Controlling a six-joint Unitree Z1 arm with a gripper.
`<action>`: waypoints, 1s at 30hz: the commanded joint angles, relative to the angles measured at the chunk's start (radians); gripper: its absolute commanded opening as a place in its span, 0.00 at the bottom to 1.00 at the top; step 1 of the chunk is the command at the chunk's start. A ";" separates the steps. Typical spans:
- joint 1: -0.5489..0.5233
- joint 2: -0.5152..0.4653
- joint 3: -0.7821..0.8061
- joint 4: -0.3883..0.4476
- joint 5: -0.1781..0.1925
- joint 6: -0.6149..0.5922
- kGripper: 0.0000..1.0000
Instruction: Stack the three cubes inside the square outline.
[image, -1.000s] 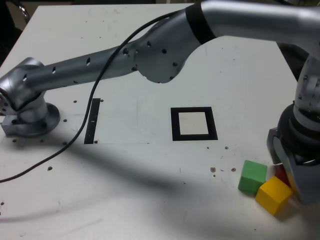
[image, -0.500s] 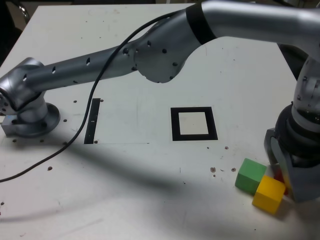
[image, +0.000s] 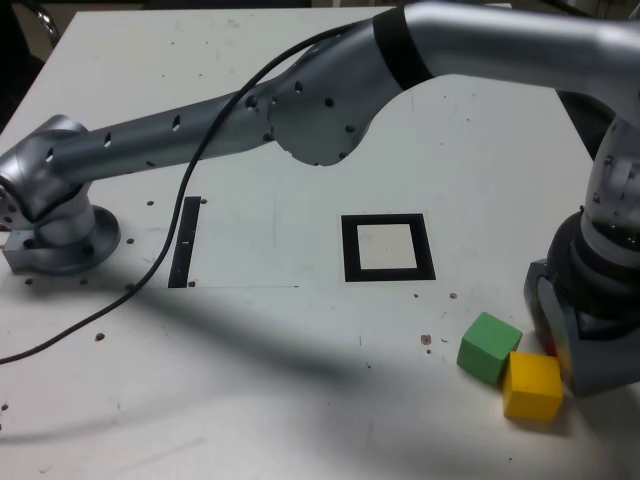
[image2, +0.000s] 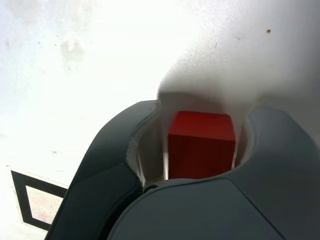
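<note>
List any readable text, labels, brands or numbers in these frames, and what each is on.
None. No words, digits or logos show in either view.
The arm and gripper carry no visible lettering.
The green cube, yellow cube and red cube have plain faces.
The square outline and black strip are plain marks, not writing.
The table shows only specks.

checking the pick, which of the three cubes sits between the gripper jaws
The red cube: it sits between the jaws of the gripper. The green cube and yellow cube lie outside it on the table.
</note>
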 joint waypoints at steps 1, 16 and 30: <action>0.000 -0.017 -0.019 0.013 -0.005 -0.010 0.22; 0.000 -0.159 0.180 0.032 0.011 -0.078 0.17; 0.148 -0.462 0.599 0.026 0.014 -0.461 0.18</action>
